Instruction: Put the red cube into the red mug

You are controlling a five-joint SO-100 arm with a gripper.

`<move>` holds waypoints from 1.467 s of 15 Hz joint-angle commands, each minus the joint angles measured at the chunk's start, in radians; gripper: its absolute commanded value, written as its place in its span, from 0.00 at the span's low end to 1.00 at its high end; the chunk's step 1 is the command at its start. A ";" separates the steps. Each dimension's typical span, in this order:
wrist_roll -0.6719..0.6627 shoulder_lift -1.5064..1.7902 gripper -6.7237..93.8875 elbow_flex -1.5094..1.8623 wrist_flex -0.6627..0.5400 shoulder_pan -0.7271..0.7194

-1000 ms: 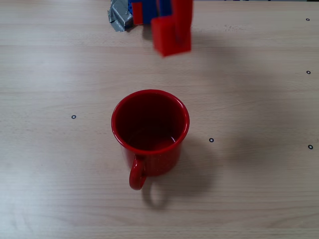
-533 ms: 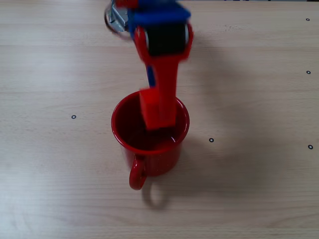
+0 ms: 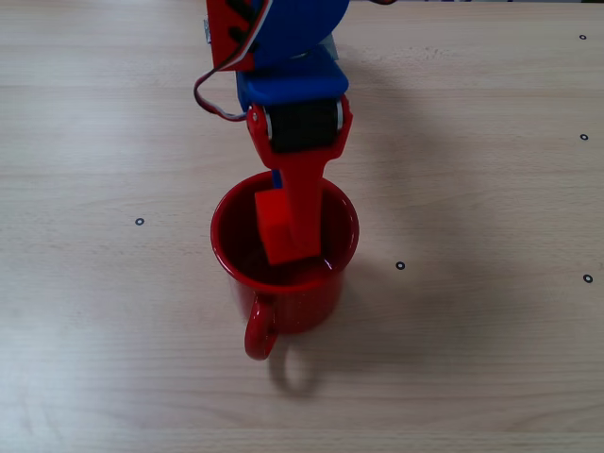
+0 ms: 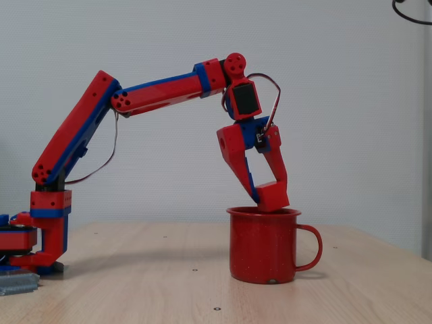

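Observation:
The red mug (image 3: 300,304) stands upright mid-table, its handle pointing to the near edge in one fixed view and to the right in the side-on fixed view (image 4: 263,246). My gripper (image 3: 294,247) reaches down over the mug's mouth, shut on the small red cube (image 3: 275,226). Seen from the side, the cube (image 4: 273,194) hangs tilted just at the rim, pinched between the two red fingers of the gripper (image 4: 272,200). It is over the opening and not resting on the bottom.
The arm's base (image 4: 44,233) is fixed at the left of the wooden table, with a grey clamp (image 4: 15,283) beside it. Small black dots (image 3: 140,222) mark the tabletop. A pale wall stands behind.
The gripper with the cube has moved a little way across and come down to the mug's mouth.

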 commanded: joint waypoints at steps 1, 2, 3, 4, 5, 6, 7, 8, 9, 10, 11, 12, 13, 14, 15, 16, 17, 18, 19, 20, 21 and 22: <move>-0.026 0.103 0.07 -0.003 0.015 0.002; -0.031 0.106 0.07 0.014 0.011 0.002; -0.035 0.123 0.07 0.057 -0.008 0.002; -0.037 0.135 0.07 0.086 -0.017 0.002; -0.031 0.141 0.07 0.095 -0.018 0.002; -0.031 0.146 0.07 0.095 -0.017 0.002; -0.041 0.150 0.12 0.095 -0.002 0.002; -0.032 0.160 0.27 0.095 0.029 0.003; -0.043 0.164 0.36 0.095 0.049 0.003; -0.043 0.169 0.43 0.095 0.057 0.006; -0.044 0.176 0.48 0.095 0.060 0.009; -0.044 0.181 0.49 0.095 0.055 0.012; -0.043 0.186 0.49 0.095 0.054 0.015; -0.044 0.192 0.49 0.095 0.055 0.017; -0.048 0.198 0.48 0.095 0.058 0.020; -0.049 0.204 0.48 0.095 0.058 0.023; -0.052 0.213 0.48 0.095 0.058 0.025; -0.057 0.227 0.48 0.095 0.058 0.028; -0.060 0.242 0.48 0.095 0.052 0.029; -0.060 0.261 0.48 0.094 0.043 0.034; -0.054 0.285 0.46 0.092 0.035 0.037; -0.043 0.318 0.42 0.098 0.020 0.040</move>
